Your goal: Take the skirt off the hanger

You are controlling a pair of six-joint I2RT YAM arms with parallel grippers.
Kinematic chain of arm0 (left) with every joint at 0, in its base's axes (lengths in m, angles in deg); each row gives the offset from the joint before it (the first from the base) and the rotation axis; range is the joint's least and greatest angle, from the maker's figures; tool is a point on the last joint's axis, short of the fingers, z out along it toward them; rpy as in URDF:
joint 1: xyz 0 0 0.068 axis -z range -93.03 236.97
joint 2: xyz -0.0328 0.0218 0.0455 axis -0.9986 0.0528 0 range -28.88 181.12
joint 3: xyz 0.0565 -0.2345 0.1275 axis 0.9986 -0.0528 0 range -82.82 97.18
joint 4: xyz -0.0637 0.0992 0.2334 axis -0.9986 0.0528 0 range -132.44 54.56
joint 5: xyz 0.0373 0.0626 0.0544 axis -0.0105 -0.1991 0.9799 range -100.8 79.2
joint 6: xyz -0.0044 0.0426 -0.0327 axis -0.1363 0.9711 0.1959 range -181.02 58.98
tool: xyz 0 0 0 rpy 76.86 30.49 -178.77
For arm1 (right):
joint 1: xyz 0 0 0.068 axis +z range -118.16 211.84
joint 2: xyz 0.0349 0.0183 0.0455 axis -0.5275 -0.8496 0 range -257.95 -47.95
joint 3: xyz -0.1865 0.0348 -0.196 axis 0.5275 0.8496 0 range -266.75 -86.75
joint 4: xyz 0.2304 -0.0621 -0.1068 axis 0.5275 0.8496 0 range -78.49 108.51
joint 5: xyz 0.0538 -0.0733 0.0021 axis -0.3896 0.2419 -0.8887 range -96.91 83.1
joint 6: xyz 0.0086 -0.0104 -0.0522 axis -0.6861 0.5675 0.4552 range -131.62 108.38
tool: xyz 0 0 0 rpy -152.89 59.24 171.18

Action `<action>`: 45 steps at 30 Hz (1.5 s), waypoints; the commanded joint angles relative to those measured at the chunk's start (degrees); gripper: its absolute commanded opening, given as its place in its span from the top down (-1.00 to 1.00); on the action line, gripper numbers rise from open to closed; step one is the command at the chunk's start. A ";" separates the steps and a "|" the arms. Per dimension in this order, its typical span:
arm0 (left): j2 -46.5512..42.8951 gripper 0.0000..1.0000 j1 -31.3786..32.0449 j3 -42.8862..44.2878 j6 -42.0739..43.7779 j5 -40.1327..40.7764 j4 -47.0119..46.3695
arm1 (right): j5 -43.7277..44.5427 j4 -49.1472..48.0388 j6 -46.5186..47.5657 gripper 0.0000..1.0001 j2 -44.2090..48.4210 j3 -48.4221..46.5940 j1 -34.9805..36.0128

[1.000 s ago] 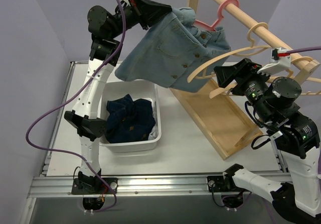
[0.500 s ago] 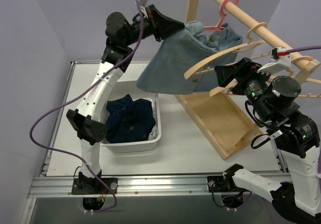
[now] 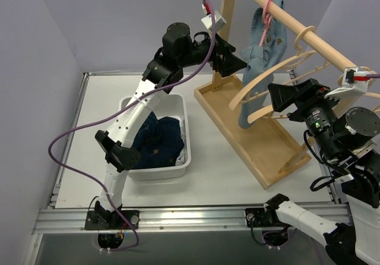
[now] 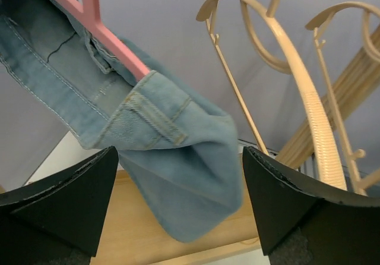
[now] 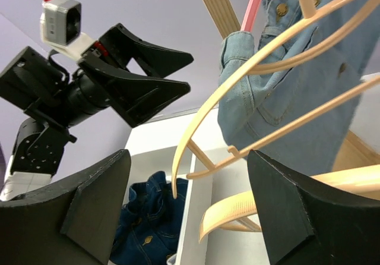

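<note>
the light denim skirt (image 3: 264, 54) is on the pink hanger (image 4: 104, 36), which hooks over the wooden rail (image 3: 297, 30) at about 1 o'clock in the overhead view. the skirt's waistband is bunched along the hanger's arm and its cloth hangs down toward the rack's wooden base (image 3: 261, 152).

the left gripper (image 3: 240, 60) is raised just beside the skirt, at its 9 o'clock, with its jaws spread wide. in the wrist view a fold of denim lies between the two fingers but neither one touches it, so it holds nothing.

the right gripper (image 3: 274, 100) sits at the skirt's 5 o'clock, among the beige hangers (image 3: 279, 69) on the same rail. its jaws are also wide apart; thin hanger arms cross the gap without being pinched.

a white bin (image 3: 181, 164) stands on the table at 9 o'clock from the rack base. a crumpled dark denim garment (image 3: 157, 140) lies inside it.
</note>
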 commanded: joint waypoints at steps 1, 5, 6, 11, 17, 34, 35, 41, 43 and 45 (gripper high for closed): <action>2.08 -0.88 0.42 3.67 5.70 5.38 3.66 | 1.59 -0.64 -0.45 -0.50 0.20 -0.15 0.31; 4.89 -0.88 0.25 7.62 7.30 8.90 4.97 | 1.59 0.06 -0.54 -0.50 0.03 -0.50 0.31; 6.20 -0.88 -0.01 8.50 6.95 8.21 5.24 | 1.77 0.15 -0.54 -0.50 0.03 -0.58 0.31; 5.78 -0.88 0.42 8.34 2.65 6.80 4.02 | 2.47 0.15 -0.54 -0.50 -0.15 -0.23 0.31; 0.33 -0.88 0.34 4.91 -4.21 15.55 0.40 | 1.86 -1.08 -0.80 -0.50 -0.59 1.43 0.22; 3.75 -0.88 3.76 8.59 -8.97 23.32 -1.70 | 2.30 -0.20 -1.24 -0.50 0.64 1.70 0.31; 4.01 -0.88 4.03 8.77 -8.70 23.23 -1.18 | 2.38 -0.03 -1.33 -0.50 0.64 1.79 0.22; 8.05 -1.00 4.12 13.59 -4.58 23.05 5.92 | 2.56 -0.29 -1.50 -0.50 1.08 2.23 0.22; 8.67 -0.65 4.20 14.04 -2.30 24.10 6.73 | 2.56 -0.46 -1.68 -0.50 1.08 2.40 0.31; 9.29 -0.29 4.20 14.04 0.16 25.33 7.96 | 2.47 -0.55 -1.85 -0.50 1.08 2.67 0.31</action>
